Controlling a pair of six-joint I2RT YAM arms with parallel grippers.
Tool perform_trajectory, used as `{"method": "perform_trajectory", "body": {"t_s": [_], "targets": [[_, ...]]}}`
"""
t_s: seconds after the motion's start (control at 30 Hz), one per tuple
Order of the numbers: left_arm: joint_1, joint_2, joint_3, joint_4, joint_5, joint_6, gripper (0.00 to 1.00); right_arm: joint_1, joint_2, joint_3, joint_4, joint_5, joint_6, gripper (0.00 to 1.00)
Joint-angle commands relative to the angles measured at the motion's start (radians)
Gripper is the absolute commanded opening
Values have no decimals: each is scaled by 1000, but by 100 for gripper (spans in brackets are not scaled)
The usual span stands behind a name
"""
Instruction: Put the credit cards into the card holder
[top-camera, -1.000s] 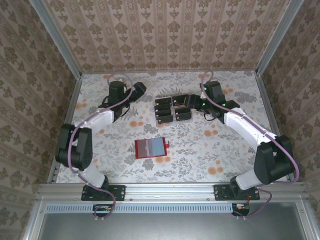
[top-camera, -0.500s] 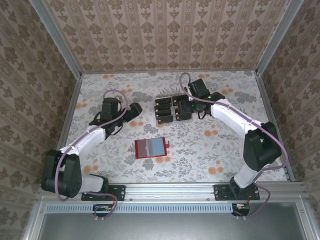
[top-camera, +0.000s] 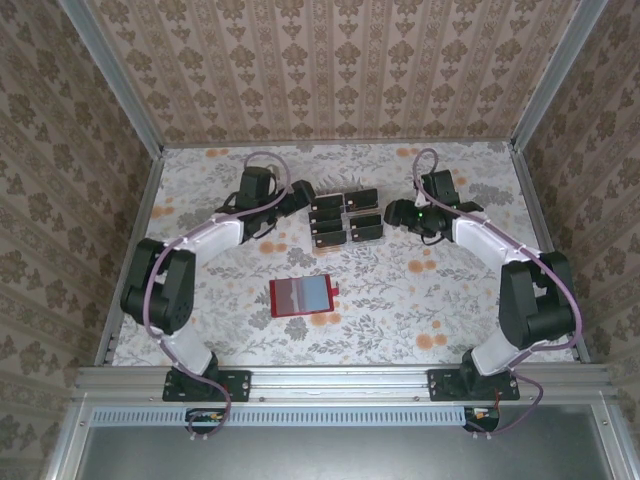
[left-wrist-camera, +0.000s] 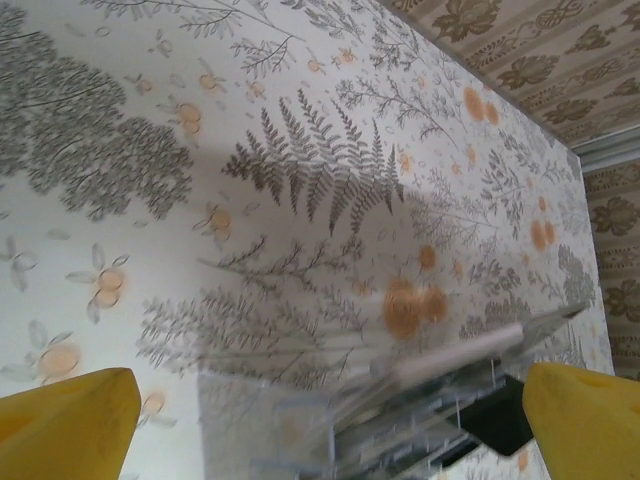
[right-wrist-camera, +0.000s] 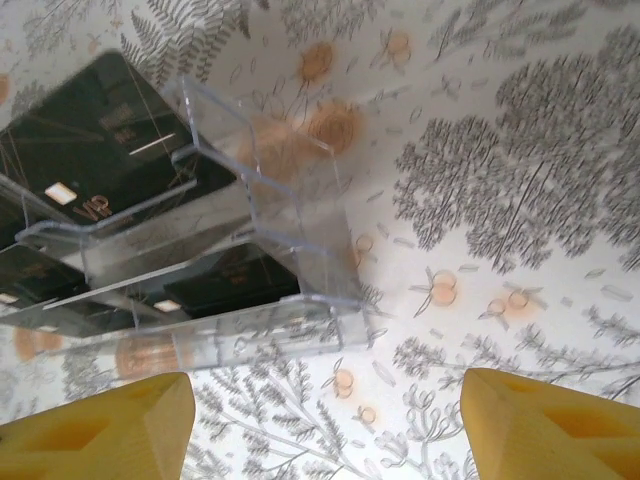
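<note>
Where walls rise, floral tabletop, card holder

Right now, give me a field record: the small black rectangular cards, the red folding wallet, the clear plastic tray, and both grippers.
credit cards: small black rectangles, sitting in the clear plastic tray
tray: beyond the wallet, between the two grippers
card holder: red folding wallet, lying open, no card seen in it
left gripper: open, at the tray's left end
right gripper: open, right of the tray, not touching
</note>
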Motion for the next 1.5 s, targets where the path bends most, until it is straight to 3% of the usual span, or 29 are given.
{"method": "perform_trajectory", "body": {"t_s": [0.0, 0.13, 0.37, 0.67, 0.83, 0.97, 1.2, 1.47], "targets": [[-17, 64, 65, 41, -37, -43, 100, -26, -77, -52, 92, -84, 78, 72], [-22, 134, 123, 62, -43, -65, 100, -58, -112, -134, 180, -118, 146, 72], [-105, 212, 203, 70, -55, -84, 100, -89, -208, -242, 216, -132, 187, 72], [-168, 319, 321, 100, -40, -106, 100, -92, -430, -343, 148, -123, 206, 72], [-166, 336, 357, 94, -24, -102, 100, -67, -505, -286, 23, -85, 130, 72], [-133, 277, 309, 81, -10, -85, 100, 27, -444, -152, -99, -5, -1, 71], [-35, 49, 132, -41, 22, -35, 100, 207, -206, 146, -263, 120, -273, 69], [75, -220, -94, -204, 30, 43, 100, 330, 56, 405, -447, 285, -574, 59]]}}
